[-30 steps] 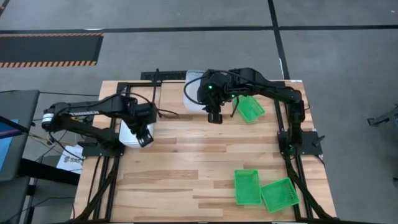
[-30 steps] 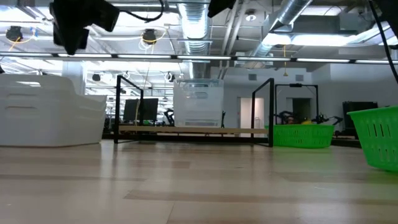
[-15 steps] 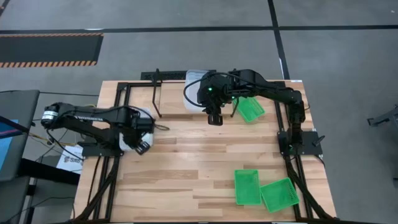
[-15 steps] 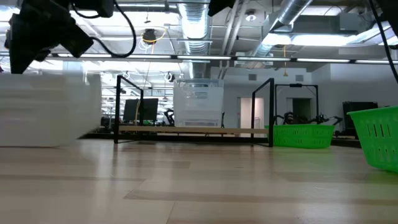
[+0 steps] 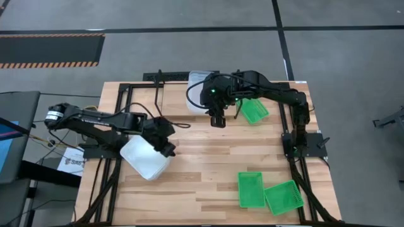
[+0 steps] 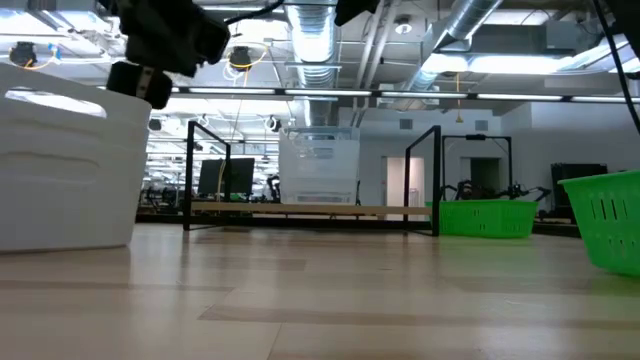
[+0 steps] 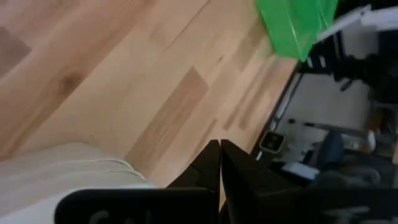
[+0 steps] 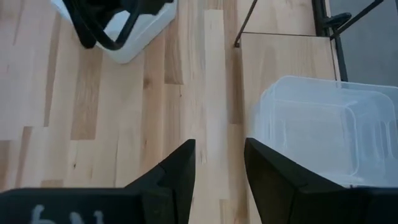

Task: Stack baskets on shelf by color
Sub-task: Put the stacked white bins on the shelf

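A white basket (image 5: pixel 144 161) stands on the table's left part, large in the low view (image 6: pixel 60 170). My left gripper (image 5: pixel 165 144) is shut at its far right corner. On the shelf (image 6: pixel 310 210) at the far edge rests a clear basket (image 5: pixel 197 94). A green basket (image 5: pixel 254 110) stands by the shelf's right end. My right gripper (image 5: pixel 216 118) hovers open over the table in front of the clear basket (image 8: pixel 323 130). My left gripper is shut on the white basket's rim at its far right corner (image 7: pixel 124 168), coming slanting from above. The gripper's own body hides where the rim meets the fingers (image 7: pixel 205 168). The basket stands upright below the gripper; whether its bottom touches the table I cannot tell.
Two more green baskets (image 5: pixel 250 189) (image 5: pixel 282 197) lie side by side near the table's near right corner. Black frame rails run along the table's left and right sides. Bare wood lies in the table's middle.
My left gripper has swung toward the table's near edge and to the right, taking the white basket with it. The basket has moved away from the left arm's base toward the near edge and has turned about. The right arm has kept still.
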